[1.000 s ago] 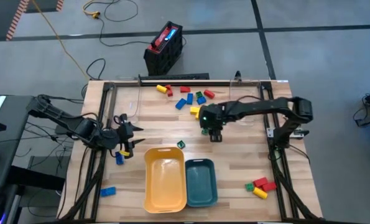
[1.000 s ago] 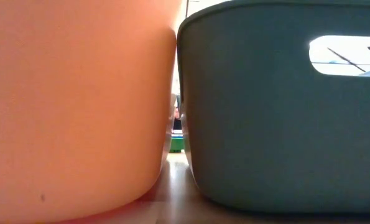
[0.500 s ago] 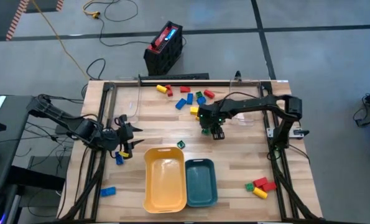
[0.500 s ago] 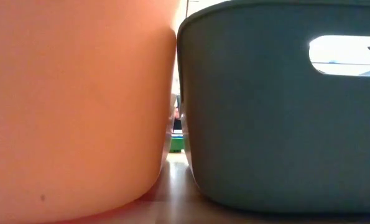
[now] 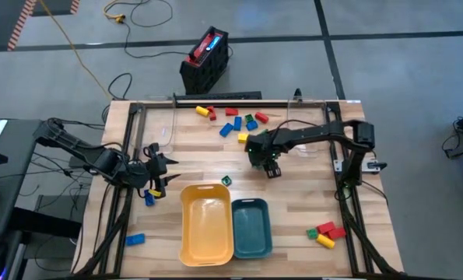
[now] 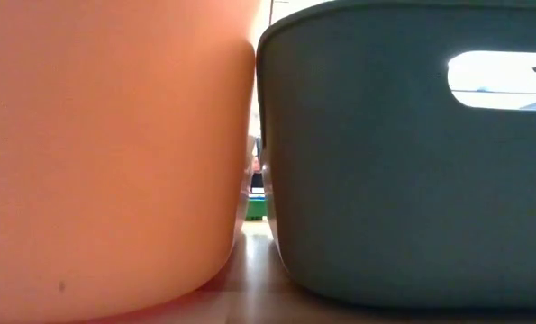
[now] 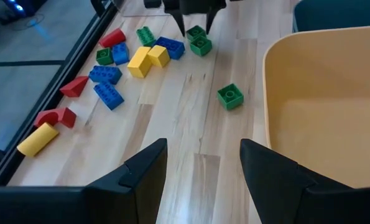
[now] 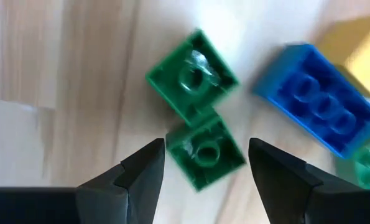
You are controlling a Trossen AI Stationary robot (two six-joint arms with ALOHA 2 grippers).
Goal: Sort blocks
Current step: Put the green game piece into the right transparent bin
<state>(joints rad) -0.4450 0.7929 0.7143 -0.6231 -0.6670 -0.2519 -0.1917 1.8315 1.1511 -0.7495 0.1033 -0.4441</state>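
Right gripper hovers open-fingered over two touching green blocks mid-table near the far cluster, left gripper waits open beside the yellow tray; light, rigid, slick plastic, best pinched across flat sides.

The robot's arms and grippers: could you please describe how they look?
Both arms are dark, slim and jointed, with thin black cables looping along them. The left gripper and right gripper each end in two matte black, wedge-shaped fingers. A small green light glows near the right gripper's wrist in the high view.
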